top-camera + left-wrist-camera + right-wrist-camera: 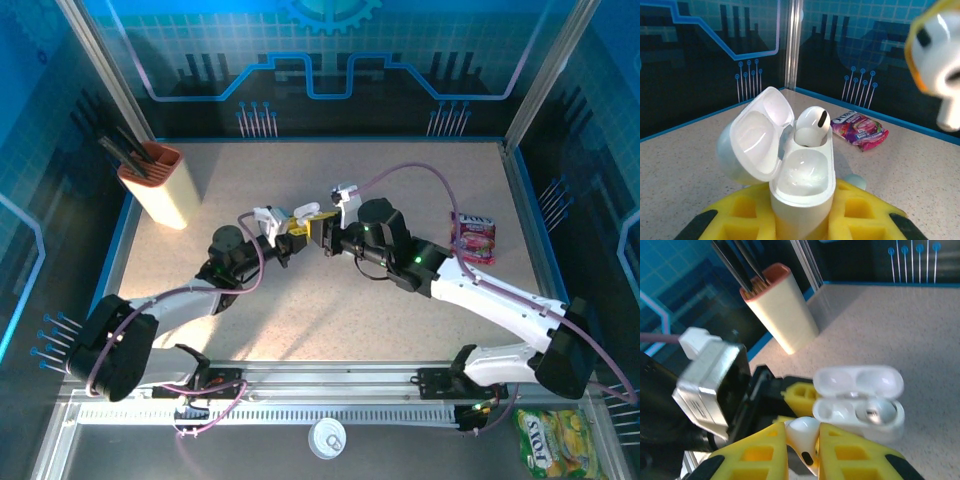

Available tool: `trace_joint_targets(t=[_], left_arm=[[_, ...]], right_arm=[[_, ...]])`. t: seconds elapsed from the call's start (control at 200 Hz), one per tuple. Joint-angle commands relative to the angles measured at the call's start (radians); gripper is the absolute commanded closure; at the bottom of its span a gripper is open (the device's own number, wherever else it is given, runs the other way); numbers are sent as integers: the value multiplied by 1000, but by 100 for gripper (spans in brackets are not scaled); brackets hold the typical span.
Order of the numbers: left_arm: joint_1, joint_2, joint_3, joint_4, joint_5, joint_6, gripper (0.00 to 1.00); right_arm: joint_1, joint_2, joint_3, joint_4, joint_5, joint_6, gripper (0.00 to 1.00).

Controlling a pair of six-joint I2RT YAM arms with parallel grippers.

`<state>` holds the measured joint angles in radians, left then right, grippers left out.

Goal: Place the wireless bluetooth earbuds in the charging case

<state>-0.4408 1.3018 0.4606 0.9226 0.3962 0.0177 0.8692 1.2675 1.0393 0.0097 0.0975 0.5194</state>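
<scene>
One small white plastic earbud (pixel 811 127) sits in the far socket of the glossy white pebble-shaped charging case (pixel 802 185), whose hinged lid (pixel 757 137) stands tipped open to one side. The socket nearer the left gripper (pixel 802 220) is empty. That gripper has its yellow fingers pinched narrow on the lower body of the case, holding it upright. The right gripper (pixel 802 432) is likewise closed tight, clamping a second white earbud (pixel 805 442) between its yellow fingertips, with the stem pointing back toward the wrist. From that gripper the open case (pixel 860 407) lies just ahead and slightly to the right, close but not touching. The step in hand looks like the second insertion: one bud is home and the other is poised near the vacant socket. The next move probably calls for lining the held bud over the empty well beside the seated one, turning it so the stem leads, lowering it gently and then releasing. Meanwhile the left gripper needs to hold the case steady.
</scene>
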Motion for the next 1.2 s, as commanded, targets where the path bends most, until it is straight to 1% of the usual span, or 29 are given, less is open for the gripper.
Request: trace_joint_targets(t=[0.0,0.41,0.7,0.95,1.196], left_arm=[[-19,-3,-5,45,-10,40,85],[-40,-68,3,-51,29,49,85],[-42,-79,0,-44,42,33,85],[-42,-96,34,-95,-1,-16,85],[-42,-96,51,-88,-34,-70,86]], right_arm=[[-8,5,6,71,13,-31,83],[-16,91,45,102,0,-52,84],[-18,111,48,99,-8,-57,83],[-19,131,11,135,-27,-14,83],[-21,132,-44,166,14,10,81]])
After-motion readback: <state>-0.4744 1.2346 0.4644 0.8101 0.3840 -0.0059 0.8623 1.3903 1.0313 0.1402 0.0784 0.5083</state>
